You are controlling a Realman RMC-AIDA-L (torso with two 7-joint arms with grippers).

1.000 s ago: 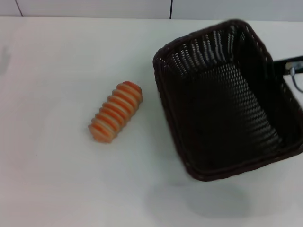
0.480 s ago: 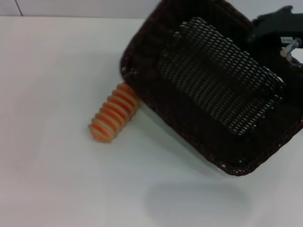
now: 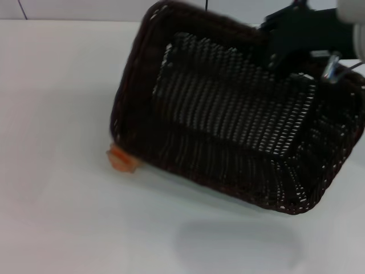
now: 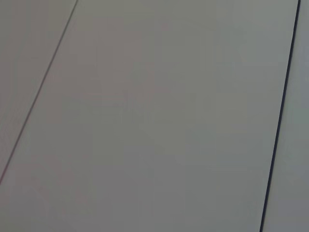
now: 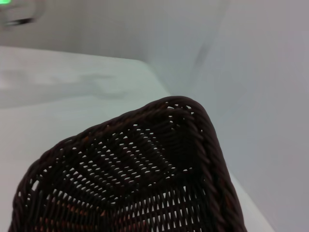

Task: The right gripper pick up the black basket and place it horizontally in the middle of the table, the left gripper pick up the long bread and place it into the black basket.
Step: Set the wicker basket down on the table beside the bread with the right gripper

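Observation:
The black basket (image 3: 228,114) is off the table (image 3: 57,85), tilted, with its woven bottom turned toward the head camera. My right gripper (image 3: 283,56) grips its far right rim and holds it up. The basket covers most of the long bread (image 3: 122,160); only its orange end shows on the table below the basket's left corner. The right wrist view shows the basket's braided rim and inner weave (image 5: 145,183) close up, with the table (image 5: 72,87) beyond. My left gripper is out of view; the left wrist view shows only plain grey panels.
A shadow (image 3: 236,242) lies on the table near the front. A wall with panel seams (image 3: 114,8) runs along the table's far edge. A green light (image 5: 6,2) glows at the corner of the right wrist view.
The basket has been lifted, tipped over and swung to the left, so it now hides most of the bread. The right gripper has come further into view. The bread has not moved.

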